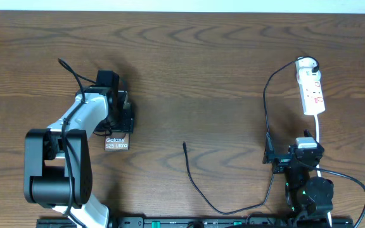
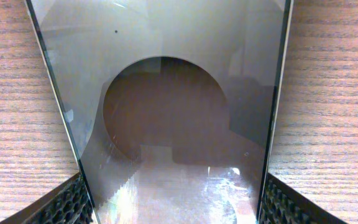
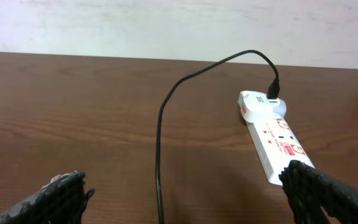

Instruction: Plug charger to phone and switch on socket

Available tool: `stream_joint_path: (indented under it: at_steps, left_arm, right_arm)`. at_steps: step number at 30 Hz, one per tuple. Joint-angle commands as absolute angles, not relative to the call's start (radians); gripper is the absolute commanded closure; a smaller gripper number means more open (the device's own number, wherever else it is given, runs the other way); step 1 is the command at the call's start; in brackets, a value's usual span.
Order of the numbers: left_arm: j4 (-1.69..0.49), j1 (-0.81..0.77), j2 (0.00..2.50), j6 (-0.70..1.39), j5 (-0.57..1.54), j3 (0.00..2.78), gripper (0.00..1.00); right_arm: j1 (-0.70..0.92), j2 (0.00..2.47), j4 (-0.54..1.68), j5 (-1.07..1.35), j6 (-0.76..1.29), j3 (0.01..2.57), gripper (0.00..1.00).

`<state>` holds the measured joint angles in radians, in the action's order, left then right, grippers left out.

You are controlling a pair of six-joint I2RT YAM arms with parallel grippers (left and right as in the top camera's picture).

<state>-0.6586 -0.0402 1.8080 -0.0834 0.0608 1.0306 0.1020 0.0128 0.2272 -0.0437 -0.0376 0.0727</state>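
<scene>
Reading "Galaxy S25 Ultra": white lettering (image 1: 116,144) on phone (image 2: 173,93)

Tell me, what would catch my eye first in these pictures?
The big glossy phone at left, straddled by the left tool. Then the long black charger, snaking from the white socket at far right to a loose tip in the middle.
</scene>
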Motion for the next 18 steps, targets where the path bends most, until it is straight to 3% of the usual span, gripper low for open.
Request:
stream_joint_path:
  at_steps: [1, 14, 18]
  left_arm:
    - [-0.672, -0.04, 1.826, -0.094, 0.059, 0.999, 0.28]
    - [-0.672, -0.04, 1.826, -0.094, 0.059, 0.999, 0.38]
    - [-0.672, -0.04, 1.826, -0.094, 0.059, 0.999, 0.49]
  right_arm:
    - [0.099, 0.011, 0.229, -0.042, -0.05, 0.07, 0.01]
    - [0.099, 0.011, 0.229, -0.042, -0.05, 0.07, 0.01]
    - [0.099, 0.011, 0.229, -0.042, -0.05, 0.07, 0.01]
